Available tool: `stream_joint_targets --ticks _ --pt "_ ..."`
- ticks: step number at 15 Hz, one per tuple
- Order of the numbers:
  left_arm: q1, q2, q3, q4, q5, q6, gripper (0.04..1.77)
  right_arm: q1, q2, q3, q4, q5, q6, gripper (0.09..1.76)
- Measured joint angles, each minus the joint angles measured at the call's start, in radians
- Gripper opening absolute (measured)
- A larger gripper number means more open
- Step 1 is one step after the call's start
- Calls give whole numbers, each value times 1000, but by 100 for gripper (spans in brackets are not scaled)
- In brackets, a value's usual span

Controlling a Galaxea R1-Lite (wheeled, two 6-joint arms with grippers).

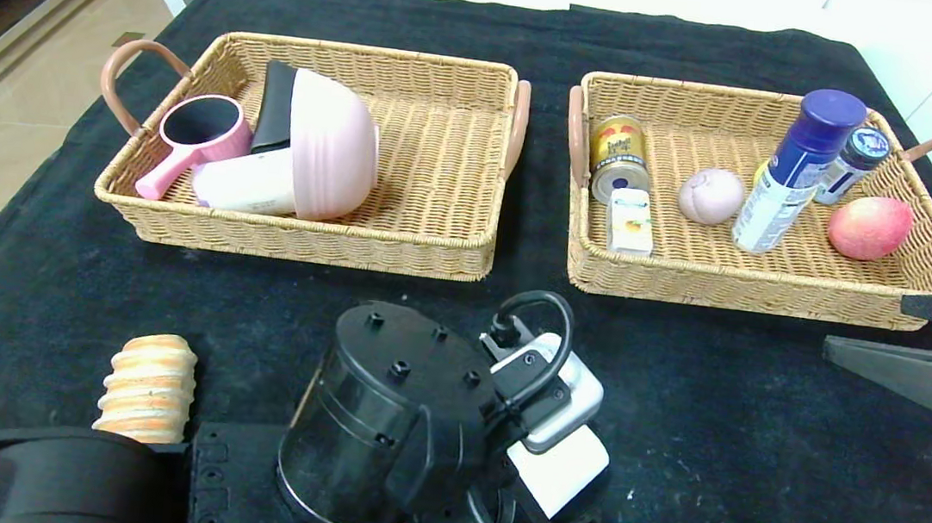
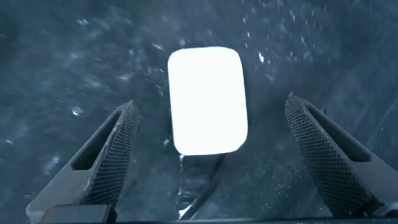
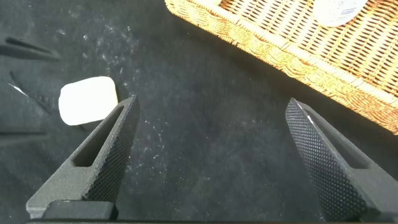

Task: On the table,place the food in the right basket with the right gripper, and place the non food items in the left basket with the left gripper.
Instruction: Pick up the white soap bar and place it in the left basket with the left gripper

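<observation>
Head view: my left arm hung low over the near table [image 1: 753, 500], above a white block [image 1: 561, 471]. A ridged bread roll [image 1: 150, 387] lay near left. The left basket [image 1: 433, 241] held pink items; the right basket [image 1: 775, 285] held a yellow can [image 1: 618, 156], its print unreadable.

Left wrist view: my left gripper [image 2: 211, 158] stood wide, white block between the fingers, untouched.

Right wrist view: my right gripper [image 3: 211, 155] stood wide, empty, beside the right basket.

The left gripper [image 2: 211, 162] hangs at six o'clock in the head view, its arm bent low and pointing down, jaws spread wide. The right gripper [image 3: 211, 162] waits at three o'clock, jaws likewise wide apart.
</observation>
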Motion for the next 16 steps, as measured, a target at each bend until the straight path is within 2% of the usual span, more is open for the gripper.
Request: stream_joint_targets --ticks 3,6,14,16 --pt "-11 21 30 -73 11 4 172 0 0 0 0 0 0 171" --pt "-16 45 69 -169 16 55 172 0 0 0 0 0 0 171" --pt "-24 73 96 -180 34 70 172 0 0 0 0 0 0 171" --pt "-24 82 105 -225 34 85 172 0 0 0 0 0 0 171"
